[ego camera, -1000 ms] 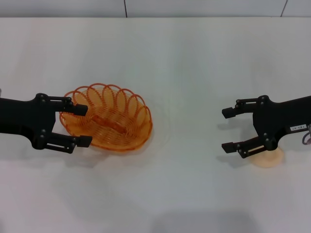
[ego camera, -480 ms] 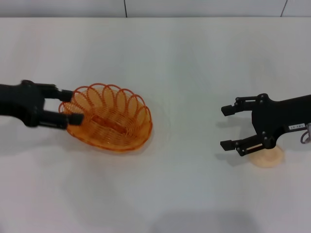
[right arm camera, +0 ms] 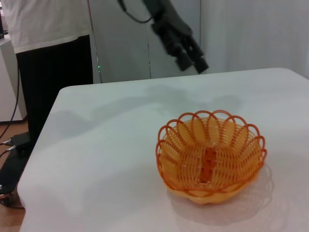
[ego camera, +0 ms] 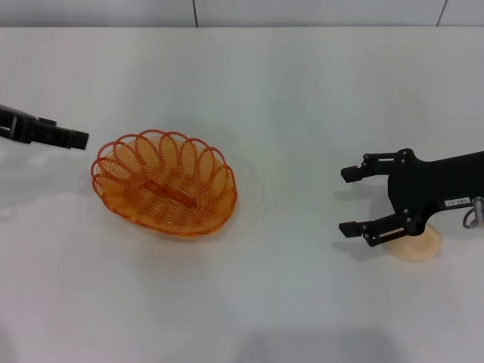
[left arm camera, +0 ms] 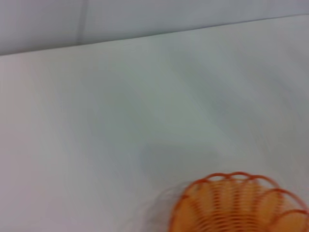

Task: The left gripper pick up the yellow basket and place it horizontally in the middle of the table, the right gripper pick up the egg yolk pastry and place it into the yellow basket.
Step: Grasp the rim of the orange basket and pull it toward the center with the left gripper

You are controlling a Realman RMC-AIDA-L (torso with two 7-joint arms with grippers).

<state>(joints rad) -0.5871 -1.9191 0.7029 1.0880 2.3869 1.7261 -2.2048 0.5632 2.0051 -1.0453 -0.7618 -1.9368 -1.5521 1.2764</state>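
The yellow basket (ego camera: 165, 184) lies on the white table (ego camera: 287, 98) left of centre, with nothing in it. It also shows in the left wrist view (left arm camera: 241, 205) and the right wrist view (right arm camera: 211, 154). My left gripper (ego camera: 79, 139) is raised at the far left, apart from the basket's left rim and holding nothing; the right wrist view (right arm camera: 193, 63) shows its fingers apart. My right gripper (ego camera: 349, 200) is open at the right, its fingers pointing toward the basket. The egg yolk pastry (ego camera: 418, 246) lies on the table just behind and below it, partly hidden by the claw.
A person in a white shirt and black trousers (right arm camera: 48, 48) stands beyond the table's left end, near cables on the floor (right arm camera: 12, 145). A wall runs along the table's far edge (ego camera: 227, 13).
My left gripper has let go of the basket's left rim, turned, and drawn back to the left. The basket stays put. The right gripper has barely shifted.
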